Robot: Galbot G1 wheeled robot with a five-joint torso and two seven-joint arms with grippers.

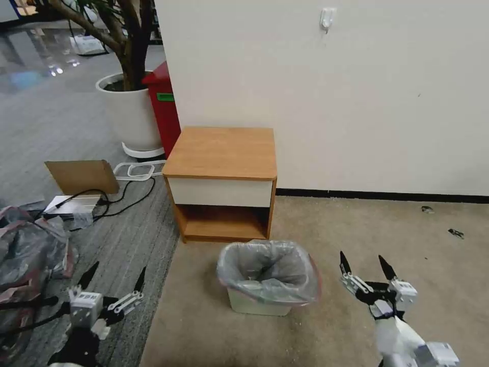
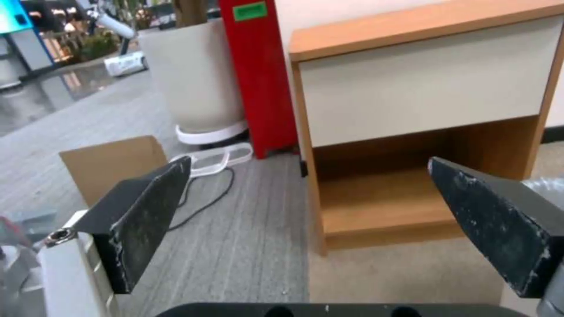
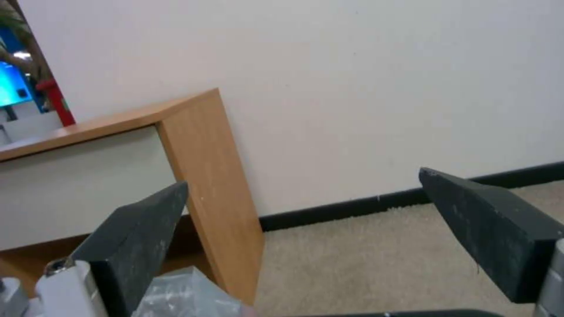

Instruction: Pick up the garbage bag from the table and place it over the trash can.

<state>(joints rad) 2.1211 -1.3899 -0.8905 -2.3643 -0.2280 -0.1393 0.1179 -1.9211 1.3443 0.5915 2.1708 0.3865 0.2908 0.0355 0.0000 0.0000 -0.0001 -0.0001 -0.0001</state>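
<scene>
**Supervisor:** Report surroundings and obstructions.

**Operator:** I see the table [image 1: 220,153] against a white wall [image 1: 331,92], its top bare. The trash can [image 1: 254,304] stands on the floor directly in front of it, a little apart. The garbage bag [image 1: 267,272] lines the trash can, its pinkish-red edge folded out over the rim. To my left of the table stand a tall red bin [image 1: 164,104] and a white plant pot [image 1: 130,112] holding a tree. Further left on the floor lie a cardboard piece [image 1: 81,176], black cables [image 1: 122,196] and a heap of grey-pink plastic bags [image 1: 28,244]. Nothing stands between my grippers and the trash can.

**Supervisor:** Gripper status?

**Operator:** The left gripper [image 1: 113,281] hangs low over the grey striped carpet [image 1: 127,239], left of the trash can, fingers spread wide, holding nothing. The right gripper [image 1: 368,267] hangs just right of the trash can, also spread and empty.

**Supervisor:** Any labels?

**Operator:** The red bin carries a green label [image 2: 249,11]; its text is probably too small to read, so I report none.

**Supervisor:** Surface and room?

**Operator:** Beige carpet [image 1: 356,229] lies under the trash can and table, meeting the grey striped carpet at my left. A black baseboard [image 1: 382,195] runs along the wall. A white hook [image 1: 327,19] is mounted high on the wall.
</scene>
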